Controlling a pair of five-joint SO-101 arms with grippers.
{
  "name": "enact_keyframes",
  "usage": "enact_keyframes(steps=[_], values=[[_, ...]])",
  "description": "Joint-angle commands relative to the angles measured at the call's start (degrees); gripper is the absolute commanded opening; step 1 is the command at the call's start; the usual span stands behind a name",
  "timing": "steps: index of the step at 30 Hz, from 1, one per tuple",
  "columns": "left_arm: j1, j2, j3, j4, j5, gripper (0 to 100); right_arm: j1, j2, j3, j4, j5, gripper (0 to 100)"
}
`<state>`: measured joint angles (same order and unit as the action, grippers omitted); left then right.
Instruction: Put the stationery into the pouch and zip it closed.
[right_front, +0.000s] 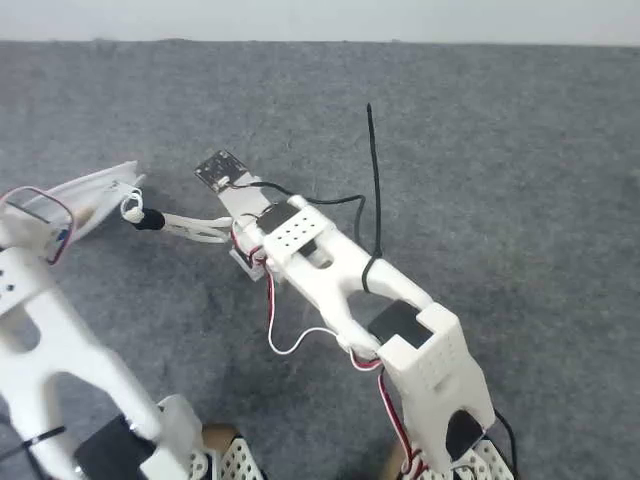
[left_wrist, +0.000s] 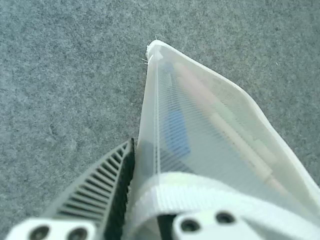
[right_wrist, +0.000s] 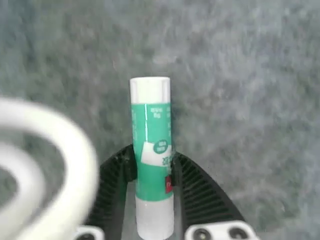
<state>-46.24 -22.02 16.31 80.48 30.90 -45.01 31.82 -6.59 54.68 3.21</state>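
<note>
A white translucent mesh pouch (right_front: 95, 195) (left_wrist: 210, 125) sits at the far left of the table, with a blue item (left_wrist: 176, 132) and a pale stick inside. My left gripper (right_front: 35, 215) (left_wrist: 145, 150) is shut on the pouch's end. My right gripper (right_front: 155, 221) (right_wrist: 152, 160) is well to the right of the pouch. It is shut on a green and white glue stick (right_wrist: 151, 125), which lies flat between the black pads. A blurred white loop (right_wrist: 65, 150) of the pouch lies close beside that gripper.
Grey felt (right_front: 500, 150) covers the whole table. A black cable tie (right_front: 373, 170) sticks up from the right arm, and red and white wires (right_front: 290, 340) hang beside it. Both arm bases stand at the near edge.
</note>
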Motion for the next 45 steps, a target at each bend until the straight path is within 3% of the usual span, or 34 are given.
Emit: enact_keyframes(steps=[1, 8, 14, 21, 32, 37, 45], values=[[-0.35, -0.88, -3.65, -1.49, 0.70, 2, 1.89, -5.58, -2.11, 7.96, 2.64, 2.7], [-0.35, -0.88, -3.56, -2.11, 0.62, 2, 2.42, -9.27, -2.11, 20.79, 5.80, 4.5], [-0.35, -0.88, -3.56, -2.11, 0.62, 2, 1.36, -9.10, -2.11, 20.70, 5.71, 18.4], [-0.35, -0.88, -3.56, -2.11, 0.62, 2, -0.48, -8.92, -1.93, 13.49, -2.37, 14.7], [-0.35, -0.88, -3.56, -2.11, 0.53, 2, -0.31, -2.68, -2.11, 10.15, -2.37, 14.3], [-0.35, -0.88, -3.56, -2.11, 0.53, 2, -0.31, -4.00, -2.11, 11.38, -0.88, 0.0], [-0.35, -0.88, -3.47, -1.85, 0.53, 2, -0.57, -13.49, 0.62, 13.85, -0.70, 0.6]])
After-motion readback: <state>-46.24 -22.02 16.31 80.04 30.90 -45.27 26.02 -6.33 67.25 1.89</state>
